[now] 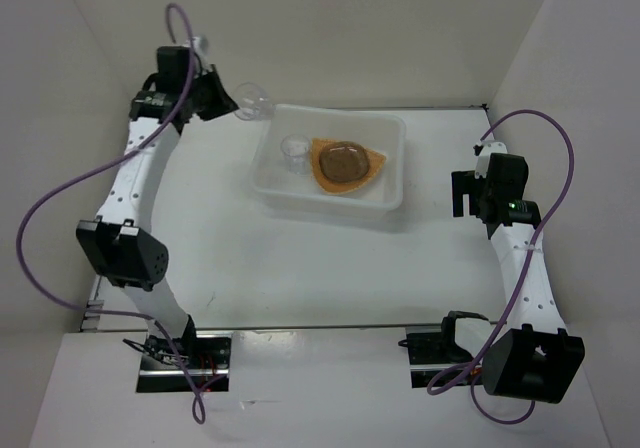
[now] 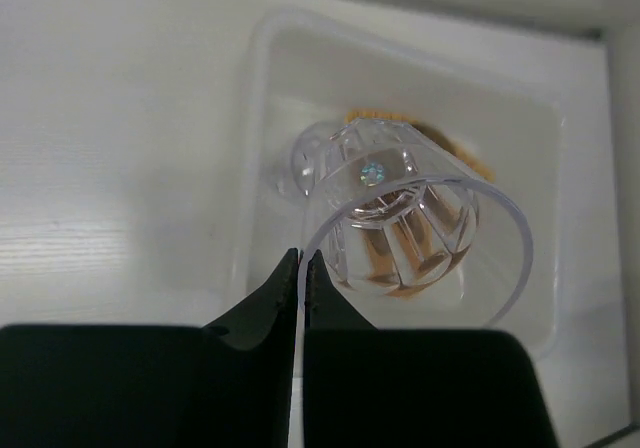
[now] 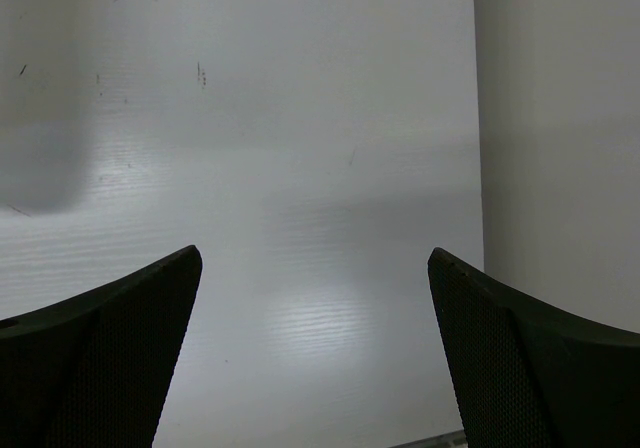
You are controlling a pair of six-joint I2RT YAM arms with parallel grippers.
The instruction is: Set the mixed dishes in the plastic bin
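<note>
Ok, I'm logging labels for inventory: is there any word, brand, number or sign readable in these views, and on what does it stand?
None can be read in any view.
No print shows on the plastic bin, the orange plate, the clear cup pinched at its rim by the left gripper, the open right gripper, or either arm.

A white table (image 1: 330,268), faintly scuffed, stands enclosed by plain white walls (image 1: 350,28) behind and on both sides.

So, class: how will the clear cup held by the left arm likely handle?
Probably light: the cup is thin clear plastic, hanging from one pinched wall. Likely slippery and apt to pivot, as the left jaws grip only its rim. Dropped sideways, it may roll.
</note>
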